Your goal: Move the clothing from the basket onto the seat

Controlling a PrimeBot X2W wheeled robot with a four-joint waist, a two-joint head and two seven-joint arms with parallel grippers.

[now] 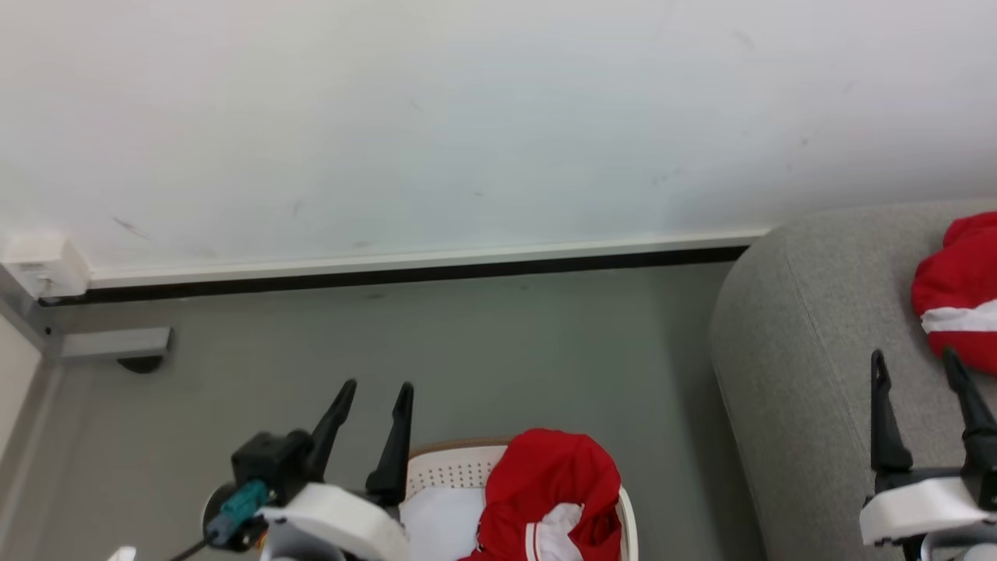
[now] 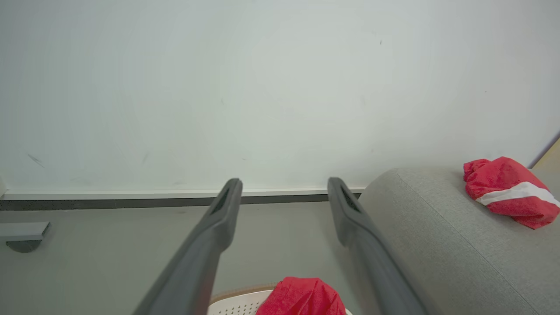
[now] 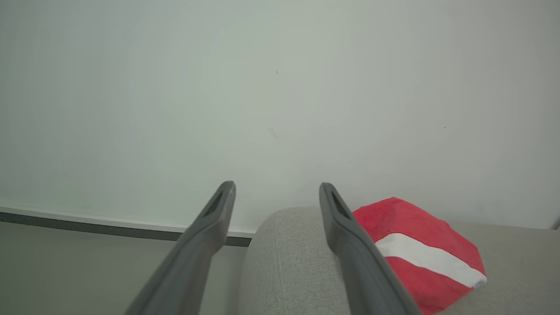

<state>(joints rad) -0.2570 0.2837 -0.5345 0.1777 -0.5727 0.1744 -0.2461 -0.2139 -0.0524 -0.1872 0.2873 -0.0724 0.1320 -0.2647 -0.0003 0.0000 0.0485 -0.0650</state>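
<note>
Left gripper (image 1: 378,386) spread, empty, beside basket (image 1: 456,467). Right gripper (image 1: 914,356) spread, empty, over sofa (image 1: 802,351). Garment (image 1: 549,475) in basket; second garment (image 1: 954,288) on sofa.

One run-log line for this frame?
left gripper: open, empty | right gripper: open, empty | red garment: in basket | second garment: on sofa

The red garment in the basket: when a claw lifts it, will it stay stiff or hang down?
Probably floppy: the red garment lies bunched in soft folds over the basket rim, so it should sag. Likely light, as thin fabric. It might catch on the rim.
</note>
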